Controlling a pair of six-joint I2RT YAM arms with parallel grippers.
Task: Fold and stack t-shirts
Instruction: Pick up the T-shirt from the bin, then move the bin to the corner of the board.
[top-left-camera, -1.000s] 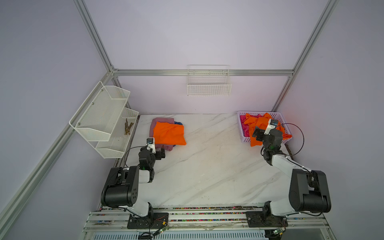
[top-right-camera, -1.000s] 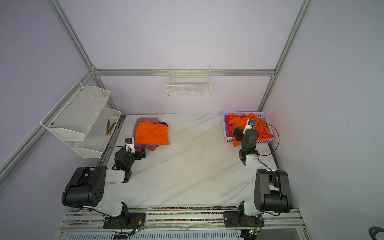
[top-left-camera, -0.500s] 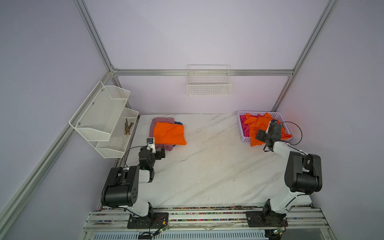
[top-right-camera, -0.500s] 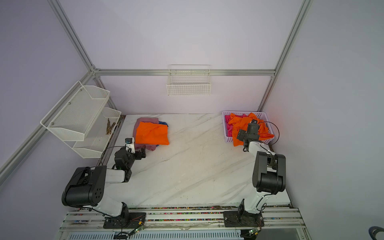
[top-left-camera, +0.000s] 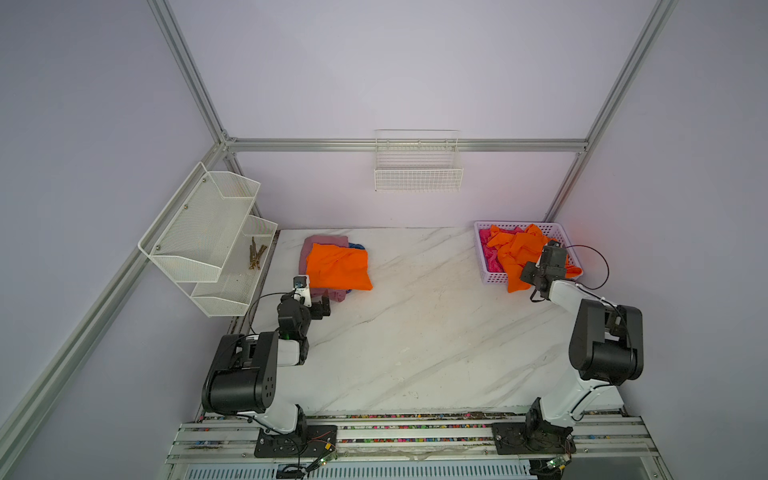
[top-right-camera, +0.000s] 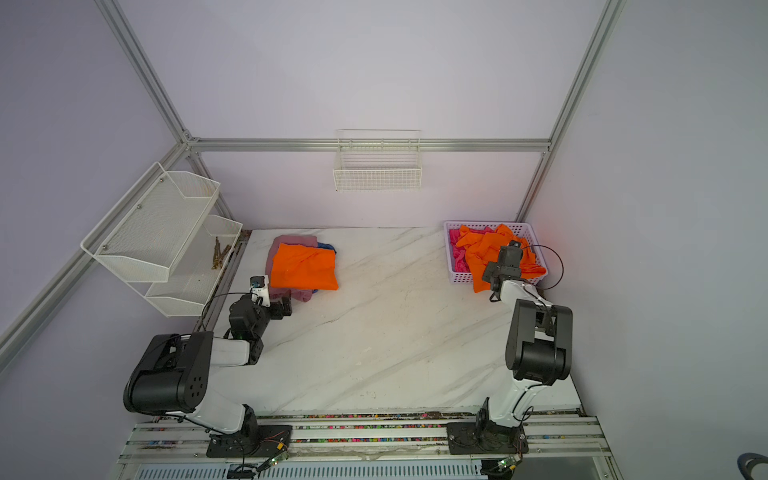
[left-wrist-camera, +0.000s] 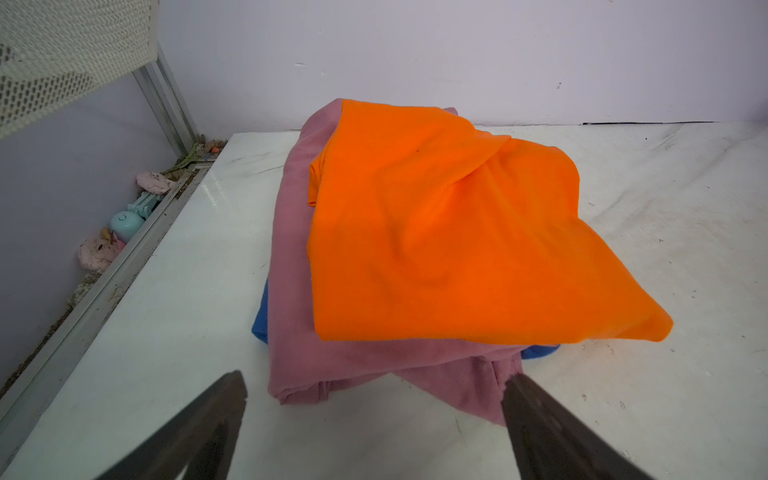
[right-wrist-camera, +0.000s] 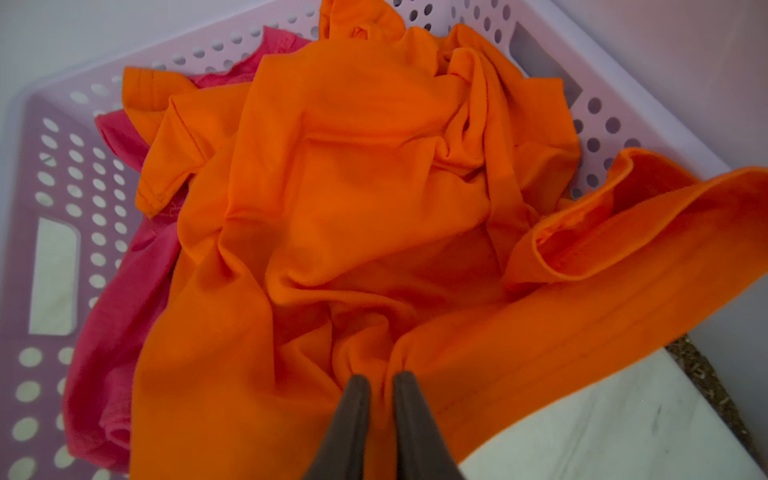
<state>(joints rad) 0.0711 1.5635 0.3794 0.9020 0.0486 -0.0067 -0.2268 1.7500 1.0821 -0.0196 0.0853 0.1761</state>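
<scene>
White marble tabletop (top-left-camera: 415, 340) inside a lilac-walled frame enclosure; mesh shelf (top-left-camera: 203, 232) on the side wall, wire rack (top-left-camera: 417, 176) on the back wall.

Far corner, left arm's side: stack of three. On top, folded orange t-shirt (top-left-camera: 338, 268); beneath it, mauve-pink t-shirt (top-left-camera: 322, 242), wider than the orange one along two edges; at the bottom, blue t-shirt (left-wrist-camera: 259, 322), only slivers peeking out. Just in front of the stack, left gripper (left-wrist-camera: 376, 376), low over the table, jaws spread wide, grasping nothing; one jaw close to the mauve hem, contact not discernible.

Far corner, right arm's side: lilac perforated basket (top-left-camera: 492, 276). Inside, loose orange t-shirt (right-wrist-camera: 374, 187), crumpled, spilling over the near rim onto the table. Under and beside it, hot pink t-shirt (right-wrist-camera: 104, 332), against the basket's wall. At the near rim, right gripper (right-wrist-camera: 381, 380), jaws clamped tight on a fold of the loose orange t-shirt, cloth puckered between the tips.
</scene>
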